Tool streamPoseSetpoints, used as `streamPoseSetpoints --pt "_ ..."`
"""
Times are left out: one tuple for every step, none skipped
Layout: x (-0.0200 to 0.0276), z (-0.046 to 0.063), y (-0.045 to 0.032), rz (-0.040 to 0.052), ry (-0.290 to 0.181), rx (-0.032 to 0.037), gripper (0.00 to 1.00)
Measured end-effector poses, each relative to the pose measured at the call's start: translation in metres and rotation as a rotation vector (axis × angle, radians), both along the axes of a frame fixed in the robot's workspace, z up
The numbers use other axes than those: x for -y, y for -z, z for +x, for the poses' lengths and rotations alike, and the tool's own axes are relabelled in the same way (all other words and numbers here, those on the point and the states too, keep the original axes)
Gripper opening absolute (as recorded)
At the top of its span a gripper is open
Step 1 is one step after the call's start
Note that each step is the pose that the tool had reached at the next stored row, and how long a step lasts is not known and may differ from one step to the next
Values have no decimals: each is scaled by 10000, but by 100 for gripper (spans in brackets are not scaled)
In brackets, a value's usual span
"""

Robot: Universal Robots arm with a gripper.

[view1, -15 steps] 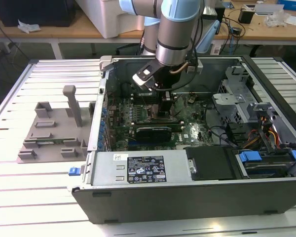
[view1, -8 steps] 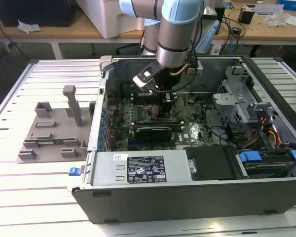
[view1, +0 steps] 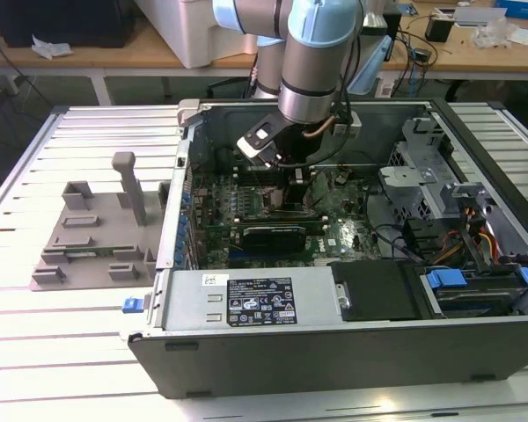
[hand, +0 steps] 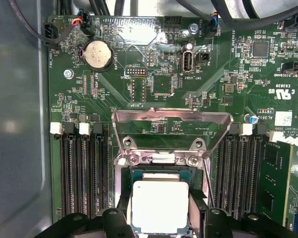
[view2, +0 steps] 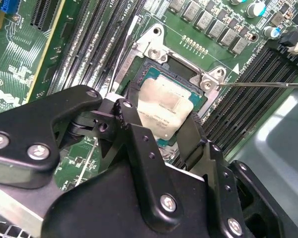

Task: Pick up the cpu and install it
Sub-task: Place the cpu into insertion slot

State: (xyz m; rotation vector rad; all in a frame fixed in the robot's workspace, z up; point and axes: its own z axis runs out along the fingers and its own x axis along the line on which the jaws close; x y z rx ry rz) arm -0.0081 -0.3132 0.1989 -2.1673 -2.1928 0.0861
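Observation:
The cpu (hand: 160,206), a small square chip with a pale metal top, lies level in the open socket on the motherboard (view1: 339,224). In the second wrist view the cpu (view2: 164,105) shows a thin teal edge inside the socket. My gripper (hand: 160,213) straddles it, with one black finger against each of two opposite edges, so the jaws are closed on the chip. The same gripper (view2: 161,126) hangs low over the socket. From outside, the gripper (view1: 297,180) reaches down into the open computer case. The socket's metal latch plate (hand: 171,119) stands raised beside the chip.
Rows of memory slots (hand: 82,168) flank the socket on both sides. A coin battery (hand: 98,53) sits further along the board. A long black expansion card (view1: 268,236), the power supply (view1: 255,299) and a drive cage (view1: 422,176) crowd the case. A grey fixture (view1: 97,237) stands at the exterior view's left.

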Motion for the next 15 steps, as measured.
streamPoseSetpoints --pt "0 0 0 1 1 0 54" --pt "0 0 0 1 1 0 54" --pt "0 0 1 2 2 1 56" --pt "0 0 1 2 2 1 56" --pt "0 0 1 2 2 1 62" --pt "1 0 1 2 3 1 62" --pt "4 1 2 4 1 2 62" --pt "12 0 1 3 1 2 62" --pt "15 0 1 1 3 1 62" --pt "18 0 1 2 4 1 62" --pt "19 0 0 1 3 0 62" --pt "22 0 1 -2 3 0 62" --pt "24 0 0 -18 2 -1 62" --pt "24 0 0 -30 1 -1 62" --pt "23 0 0 -33 2 1 62"
